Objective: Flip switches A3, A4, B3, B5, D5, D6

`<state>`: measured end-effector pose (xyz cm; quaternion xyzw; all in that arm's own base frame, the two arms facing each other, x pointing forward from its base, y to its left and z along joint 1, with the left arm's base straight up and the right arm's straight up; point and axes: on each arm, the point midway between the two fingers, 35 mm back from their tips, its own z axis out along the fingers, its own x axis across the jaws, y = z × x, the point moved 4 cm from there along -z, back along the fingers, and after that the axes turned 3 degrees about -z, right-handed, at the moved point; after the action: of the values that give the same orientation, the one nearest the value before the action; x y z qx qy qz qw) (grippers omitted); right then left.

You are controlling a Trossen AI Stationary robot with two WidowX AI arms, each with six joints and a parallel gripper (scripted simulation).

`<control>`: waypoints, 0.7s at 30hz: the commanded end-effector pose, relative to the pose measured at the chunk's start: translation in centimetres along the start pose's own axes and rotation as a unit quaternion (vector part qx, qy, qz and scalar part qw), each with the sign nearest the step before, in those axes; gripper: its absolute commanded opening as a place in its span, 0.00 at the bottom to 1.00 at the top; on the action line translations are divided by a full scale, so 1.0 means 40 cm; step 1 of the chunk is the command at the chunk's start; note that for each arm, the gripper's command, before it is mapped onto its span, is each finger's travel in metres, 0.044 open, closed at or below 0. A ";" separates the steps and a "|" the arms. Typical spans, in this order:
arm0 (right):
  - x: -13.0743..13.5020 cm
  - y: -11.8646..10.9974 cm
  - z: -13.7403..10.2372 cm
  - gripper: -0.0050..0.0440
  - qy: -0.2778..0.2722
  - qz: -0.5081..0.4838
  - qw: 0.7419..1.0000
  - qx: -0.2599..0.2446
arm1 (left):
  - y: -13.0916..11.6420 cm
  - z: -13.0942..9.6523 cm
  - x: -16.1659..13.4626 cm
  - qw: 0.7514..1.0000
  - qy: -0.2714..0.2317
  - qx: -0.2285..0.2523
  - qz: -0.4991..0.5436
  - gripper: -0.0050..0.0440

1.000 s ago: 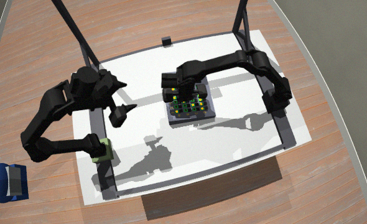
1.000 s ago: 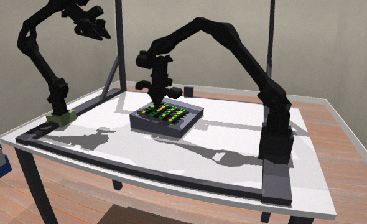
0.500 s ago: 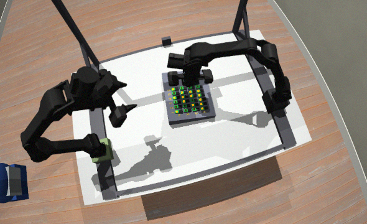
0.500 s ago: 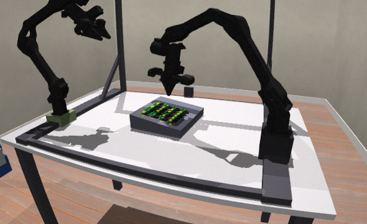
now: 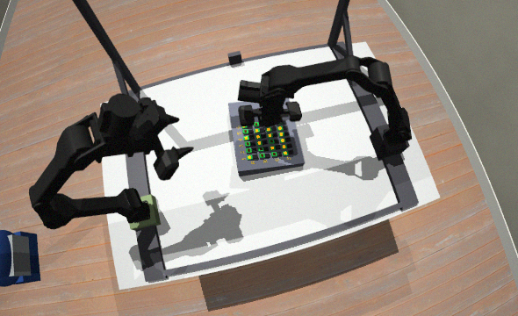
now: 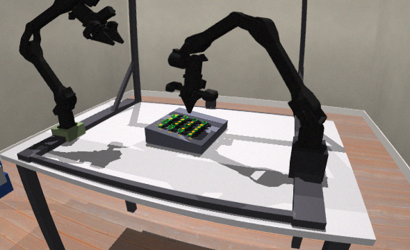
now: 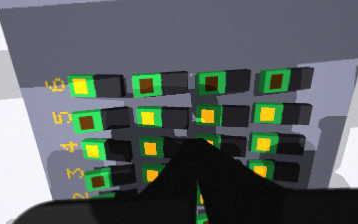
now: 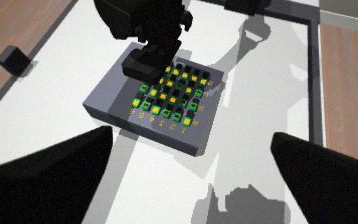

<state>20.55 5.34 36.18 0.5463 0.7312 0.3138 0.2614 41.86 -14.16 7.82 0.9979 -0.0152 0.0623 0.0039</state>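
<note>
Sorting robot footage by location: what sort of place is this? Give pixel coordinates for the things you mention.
Probably a robot test room: two arms on a framed white table (image 5: 189,175) (image 6: 253,205), a switch panel (image 5: 268,170) (image 6: 177,142) (image 7: 180,35) (image 8: 110,95), plain walls (image 6: 226,52).

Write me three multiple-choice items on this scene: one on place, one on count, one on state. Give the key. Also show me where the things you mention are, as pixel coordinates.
1. The green block (image 5: 154,211) (image 6: 78,131) sits:
A under the right arm's foot
B on the panel (image 5: 269,168) (image 6: 171,139) (image 7: 180,40) (image 8: 105,95)
C on the floor

2. Lamps (image 7: 80,86) lit in the line marked 6:
A none
B one
C four

3. The left arm's fingers (image 6: 190,105) are:
A wide open
B shut
C shut on a cube

Key:
1 A: the right arm's foot stands on it.
2 B: only the lamp nearest the 6 glows yellow.
3 B: the tips meet with nothing between them.
</note>
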 end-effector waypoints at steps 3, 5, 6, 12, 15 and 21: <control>-0.002 0.009 -0.016 0.92 -0.003 0.002 1.000 -0.012 | 0.001 0.021 0.015 1.000 0.013 -0.003 0.002 0.00; -0.002 0.009 -0.016 0.92 -0.003 0.002 1.000 -0.012 | 0.001 0.021 0.015 1.000 0.013 -0.003 0.002 0.00; -0.002 0.009 -0.016 0.92 -0.003 0.002 1.000 -0.012 | 0.003 0.025 0.015 1.000 0.013 -0.004 0.002 0.00; -0.002 0.009 -0.016 0.92 -0.003 0.002 1.000 -0.012 | 0.011 0.037 0.029 1.000 0.018 -0.005 0.001 0.00; -0.002 0.009 -0.016 0.92 -0.003 0.002 1.000 -0.012 | 0.013 0.047 0.032 1.000 0.018 -0.005 0.001 0.00; -0.002 0.009 -0.016 0.92 -0.003 0.002 1.000 -0.012 | 0.012 0.057 0.024 1.000 0.013 -0.004 0.002 0.00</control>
<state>20.55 5.34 36.18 0.5463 0.7312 0.3138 0.2614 42.83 -14.29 4.93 0.9978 -0.0141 0.0642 0.0043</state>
